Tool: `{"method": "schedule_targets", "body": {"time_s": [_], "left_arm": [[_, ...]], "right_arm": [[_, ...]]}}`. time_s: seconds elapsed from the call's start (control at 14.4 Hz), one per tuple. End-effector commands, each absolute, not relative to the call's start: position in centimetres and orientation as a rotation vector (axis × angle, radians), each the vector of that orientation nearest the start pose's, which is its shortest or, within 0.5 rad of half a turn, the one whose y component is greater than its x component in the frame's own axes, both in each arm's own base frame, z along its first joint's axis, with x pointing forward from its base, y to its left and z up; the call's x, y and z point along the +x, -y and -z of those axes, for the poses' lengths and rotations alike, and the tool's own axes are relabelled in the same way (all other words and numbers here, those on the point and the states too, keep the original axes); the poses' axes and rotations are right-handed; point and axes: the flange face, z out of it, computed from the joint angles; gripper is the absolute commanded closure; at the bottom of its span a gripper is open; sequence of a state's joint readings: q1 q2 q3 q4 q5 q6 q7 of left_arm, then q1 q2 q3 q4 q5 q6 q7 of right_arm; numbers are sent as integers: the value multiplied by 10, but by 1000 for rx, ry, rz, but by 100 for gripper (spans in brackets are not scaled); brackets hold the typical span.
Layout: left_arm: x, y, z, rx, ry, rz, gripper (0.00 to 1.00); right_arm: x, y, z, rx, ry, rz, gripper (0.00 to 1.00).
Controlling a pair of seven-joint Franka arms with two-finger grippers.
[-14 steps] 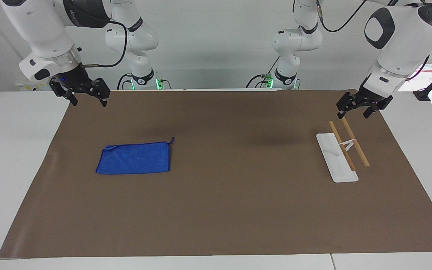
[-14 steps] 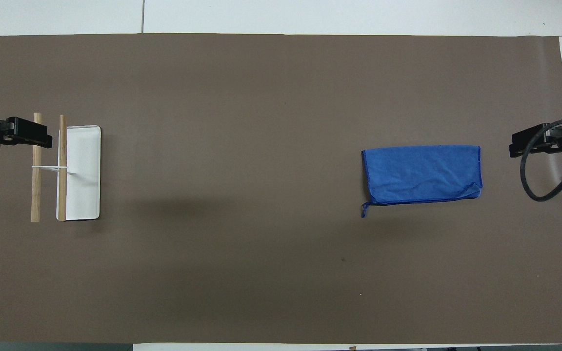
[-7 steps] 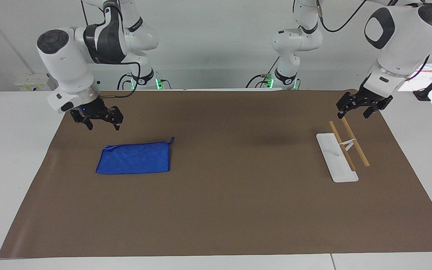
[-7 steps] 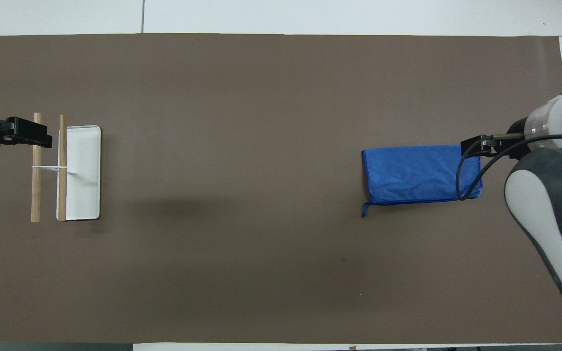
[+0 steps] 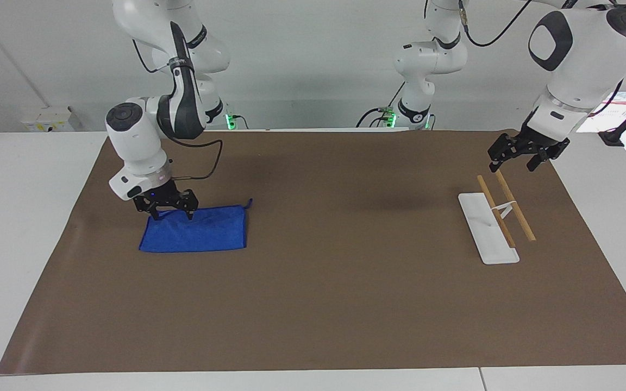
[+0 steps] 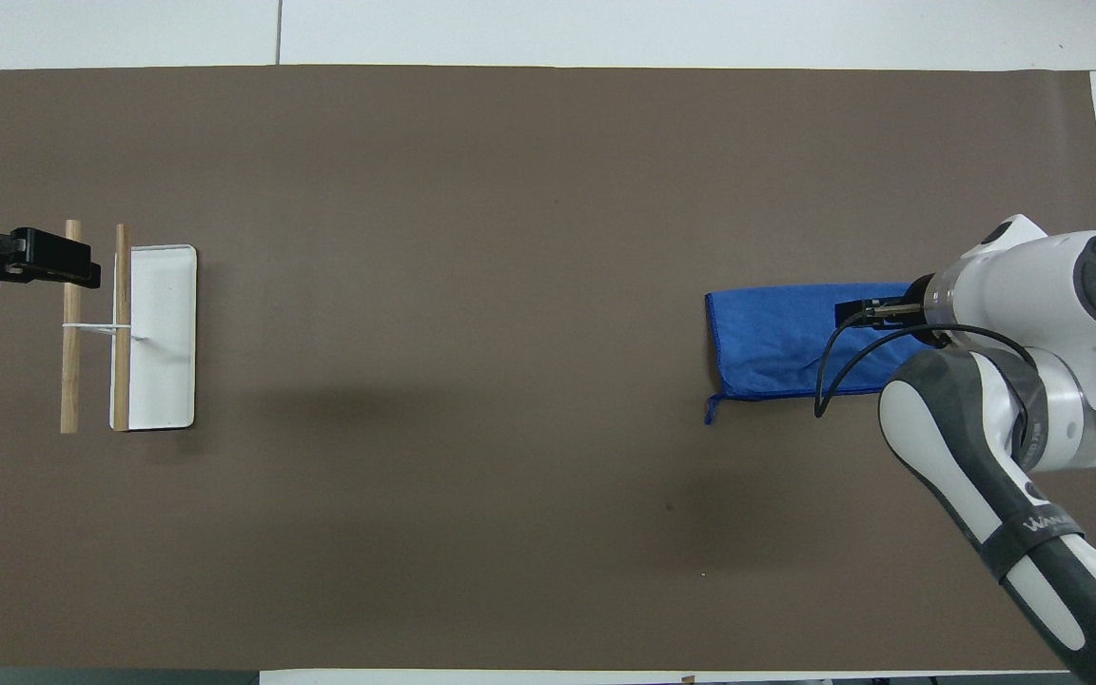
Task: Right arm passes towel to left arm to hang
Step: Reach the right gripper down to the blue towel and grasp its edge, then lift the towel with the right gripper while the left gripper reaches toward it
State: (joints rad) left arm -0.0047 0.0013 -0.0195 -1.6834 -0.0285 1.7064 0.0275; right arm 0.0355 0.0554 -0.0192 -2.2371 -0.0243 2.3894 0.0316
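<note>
Counting one towel [image 5: 196, 234], one rack [image 5: 488, 228], two wooden rods [image 5: 515, 206].

Towel [image 5: 196, 234] toward right arm's end of mat [image 5: 318, 304]; rack [image 5: 495, 220] toward left arm's end.

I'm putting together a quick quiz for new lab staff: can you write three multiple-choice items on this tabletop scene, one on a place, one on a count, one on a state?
1. The right gripper is over:
A. the towel
B. the white rack
C. bare mat

2. Wooden rods on the rack:
A. one
B. two
C. four

3. The towel is:
A. hanging
B. lifted
C. lying flat on the brown mat

Answers:
1 A, its open fingers sit at the towel's edge nearer the robots.
2 B, two parallel rods show.
3 C, it lies spread out.
</note>
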Motion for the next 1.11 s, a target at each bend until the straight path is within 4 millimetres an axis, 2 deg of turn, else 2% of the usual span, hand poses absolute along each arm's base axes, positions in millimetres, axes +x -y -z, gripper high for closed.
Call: {"method": "schedule_targets", "body": {"time_s": [0.0,0.14,0.28,0.48,0.76,0.83,0.9,0.97,1.04], "left_arm": [[560,12,-582,-3156,-64,68,0],[560,12,-582,-3156,-64,68,0],[560,13,-582,-3156,-64,70,0],[560,12,-582,-3156,-64,73,0],[562,12,-582,-3156,-64,80,0],[562,12,-582,-3156,-64,80,0],[561,12,-583,-3156,-64,82,0],[561,12,-583,-3158,-64,82,0],[561,12,-582,-3156,-61,78,0]], "right_arm": [[535,2,-334,-3154,105,162,0],[540,10,-321,-3153,177,199,0],[540,8,-303,-3153,190,170,0],[542,6,-299,-3151,174,188,0],[532,7,-281,-3152,155,127,1],[532,5,-281,-3152,158,127,14],[532,5,-280,-3152,155,125,36],[532,4,-281,-3151,151,125,59],[532,5,-281,-3152,136,125,90]]}}
